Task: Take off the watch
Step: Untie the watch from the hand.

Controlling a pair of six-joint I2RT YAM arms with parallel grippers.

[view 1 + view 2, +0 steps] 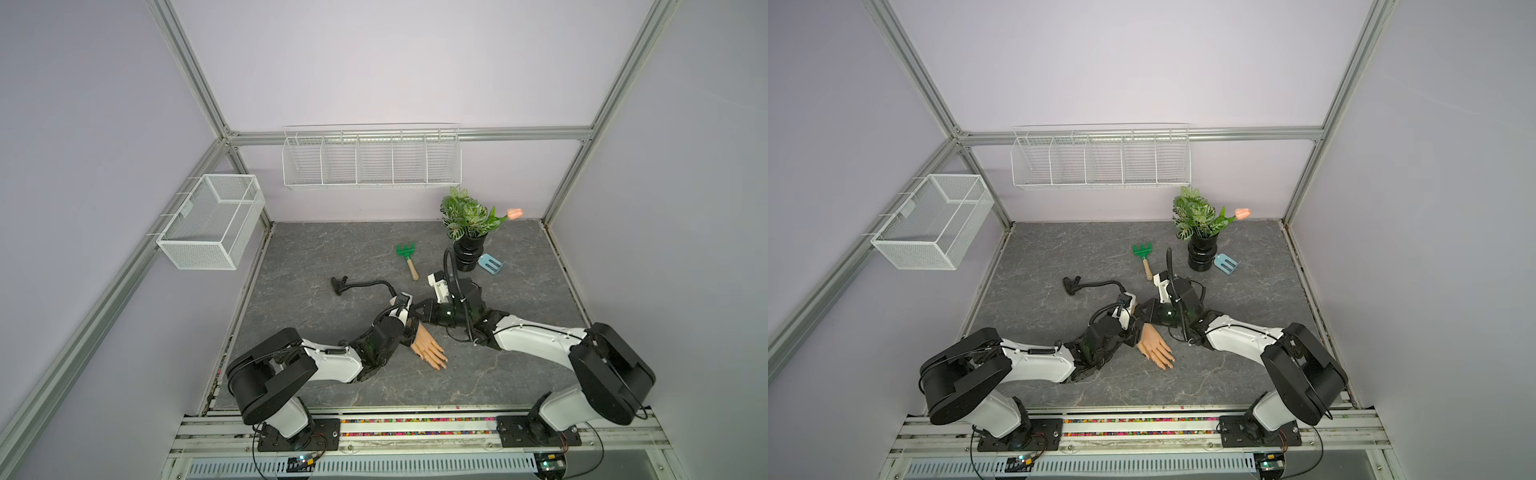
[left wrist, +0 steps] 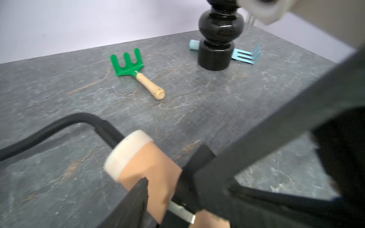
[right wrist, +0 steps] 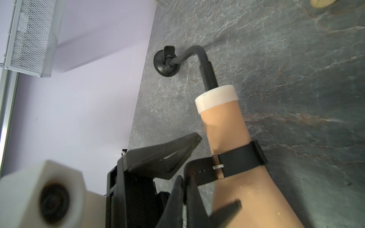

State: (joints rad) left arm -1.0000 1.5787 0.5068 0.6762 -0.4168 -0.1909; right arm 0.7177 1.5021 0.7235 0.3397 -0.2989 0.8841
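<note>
We find the right hand clenched on the free tail of the watch strap, with the punched holes showing just ahead of the pinch. We read this as drawing the tail back through the silver buckle to free the pin. Whether the pin is out of its hole we cannot tell.

The left hand has its jaws apart, one tip just beside the mannequin forearm and the other on the palm side, with the strap between them. It is likely there to steady the limb against the pull. We cannot make out whether either tip presses on the skin, since its own wrist view is smeared.

The watch sits wrapped round the mannequin wrist, not yet off. We see the dial in no view and presume it faces away.

The forearm ends in a white cap on a black gooseneck stem. Its suction base sits on the surface, which we judge anchors the limb against tugging.

In both top views the arms cover the wrist, and the mannequin hand shows beyond them. The green rake lies well apart; the black vase (cut off above) and blue rake are close together.
</note>
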